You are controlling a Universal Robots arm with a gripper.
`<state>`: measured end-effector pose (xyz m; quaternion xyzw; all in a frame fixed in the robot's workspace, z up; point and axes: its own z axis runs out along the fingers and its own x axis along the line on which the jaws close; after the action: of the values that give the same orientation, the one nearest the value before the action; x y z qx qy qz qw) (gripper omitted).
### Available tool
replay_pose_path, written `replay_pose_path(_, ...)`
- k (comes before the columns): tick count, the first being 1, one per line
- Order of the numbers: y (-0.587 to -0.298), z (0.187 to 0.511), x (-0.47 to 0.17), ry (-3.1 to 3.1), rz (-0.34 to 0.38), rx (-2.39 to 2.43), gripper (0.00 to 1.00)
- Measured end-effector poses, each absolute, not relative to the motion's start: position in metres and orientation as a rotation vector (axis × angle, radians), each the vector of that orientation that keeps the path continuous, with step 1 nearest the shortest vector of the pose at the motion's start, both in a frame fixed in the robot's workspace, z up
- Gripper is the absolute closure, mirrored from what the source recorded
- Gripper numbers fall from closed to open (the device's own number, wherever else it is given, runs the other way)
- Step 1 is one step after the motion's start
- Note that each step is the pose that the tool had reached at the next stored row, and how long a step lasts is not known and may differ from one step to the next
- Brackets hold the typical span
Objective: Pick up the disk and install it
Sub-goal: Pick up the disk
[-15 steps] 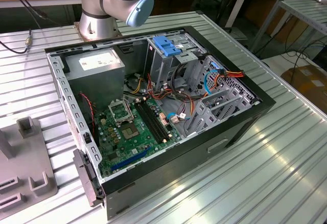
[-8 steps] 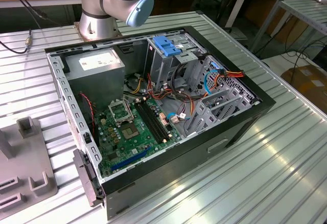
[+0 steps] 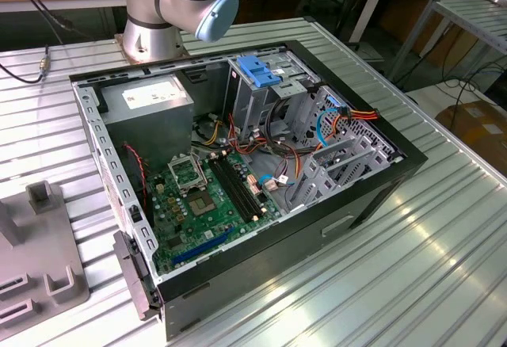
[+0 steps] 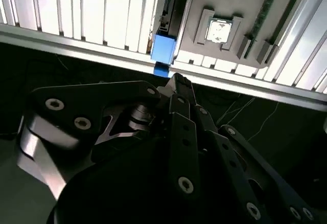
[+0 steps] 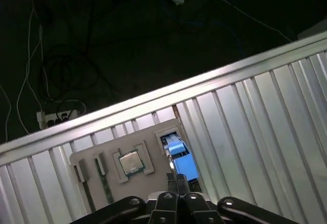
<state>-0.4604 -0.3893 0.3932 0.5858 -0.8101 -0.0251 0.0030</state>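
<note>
The black end effector, tips clenched together on nothing, hangs above the disk. The disk stands on edge at the rim of the grey parts fixture on the ribbed aluminium tabletop. It looks rigid, dense and shock-sensitive. Its flat metal faces, not the blue plastic rails, seem the safest hold.

Gripper hangs over the ribbed table, fingers pressed together, tips just above the disk. The disk sits at one end of the grey tray, with a chip mid-tray and a green strip further along. Past the tray and the table's edge, cables lie on a dark floor.
</note>
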Motion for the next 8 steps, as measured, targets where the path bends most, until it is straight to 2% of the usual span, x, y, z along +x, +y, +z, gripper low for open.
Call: replay_pose_path(8,-0.3893,0.3932,-0.4604,-2.299,-0.077,2.122,0.90)
